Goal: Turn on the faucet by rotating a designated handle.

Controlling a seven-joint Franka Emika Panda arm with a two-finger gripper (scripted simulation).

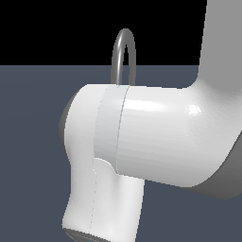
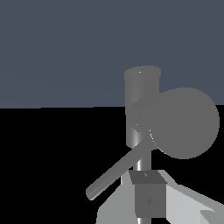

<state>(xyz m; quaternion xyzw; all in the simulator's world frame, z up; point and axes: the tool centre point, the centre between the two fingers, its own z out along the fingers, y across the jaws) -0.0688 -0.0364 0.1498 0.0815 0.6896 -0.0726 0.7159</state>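
In the exterior view only the top of the faucet's arched spout [image 1: 124, 51] shows, rising behind my white arm; its base and the handle are hidden there, and so is my gripper. The wrist view shows the faucet's dark grey cylindrical body [image 2: 141, 94] with a round grey bulge [image 2: 186, 122] beside it. The handle [image 2: 114, 173], a thin grey lever, sticks out of it at a slant. My gripper [image 2: 148, 178] sits right by the lever's inner end. Its fingers stand together with no gap and nothing between them. I cannot tell whether they touch the lever.
My bulky white arm [image 1: 156, 137] fills most of the exterior view and blocks the faucet's lower part. A flat blue-grey floor [image 1: 28, 156] lies around it, with black background above.
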